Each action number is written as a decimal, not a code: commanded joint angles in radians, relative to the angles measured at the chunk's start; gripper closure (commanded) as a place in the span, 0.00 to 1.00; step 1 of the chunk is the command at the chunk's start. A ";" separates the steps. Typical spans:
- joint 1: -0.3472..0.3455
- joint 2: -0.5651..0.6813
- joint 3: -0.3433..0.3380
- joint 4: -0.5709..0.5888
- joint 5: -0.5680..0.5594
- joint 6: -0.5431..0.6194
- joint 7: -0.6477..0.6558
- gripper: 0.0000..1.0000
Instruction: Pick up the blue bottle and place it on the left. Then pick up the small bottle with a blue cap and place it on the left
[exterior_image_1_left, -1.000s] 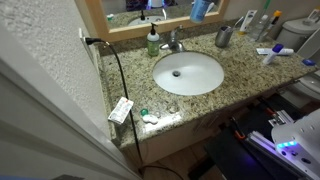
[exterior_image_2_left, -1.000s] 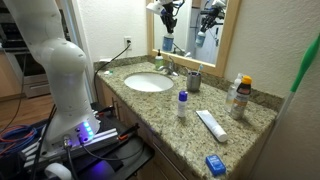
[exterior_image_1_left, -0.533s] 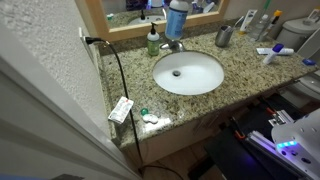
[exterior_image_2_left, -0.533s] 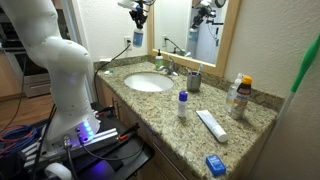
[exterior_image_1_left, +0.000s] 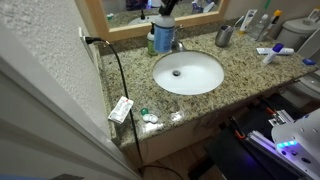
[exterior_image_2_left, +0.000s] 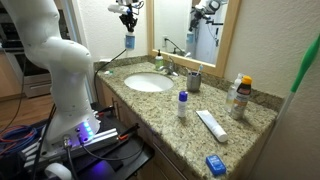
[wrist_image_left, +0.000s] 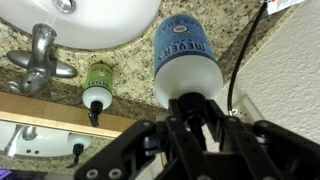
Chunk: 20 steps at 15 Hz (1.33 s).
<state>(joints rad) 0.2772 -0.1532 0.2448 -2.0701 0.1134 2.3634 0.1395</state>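
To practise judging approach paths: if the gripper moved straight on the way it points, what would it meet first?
Likely the granite countertop beside the green bottle, with the blue bottle in the gripper touching first.

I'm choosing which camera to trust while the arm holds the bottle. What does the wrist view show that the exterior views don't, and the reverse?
Only the wrist view: the gripper clamped on the narrow top of the blue bottle, and the print on its label. Only the exterior views: the small bottle with a blue cap, the white tube and the metal cup farther along the counter. Shared: the blue bottle, the green bottle, the sink and the faucet.
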 joint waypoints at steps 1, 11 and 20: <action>-0.026 0.180 0.070 0.066 -0.240 0.182 0.250 0.92; 0.015 0.333 -0.020 0.106 -0.519 0.179 0.561 0.92; 0.060 0.524 -0.141 0.299 -0.530 0.200 0.678 0.70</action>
<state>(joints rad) 0.3029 0.3757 0.1424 -1.7674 -0.4419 2.5603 0.8337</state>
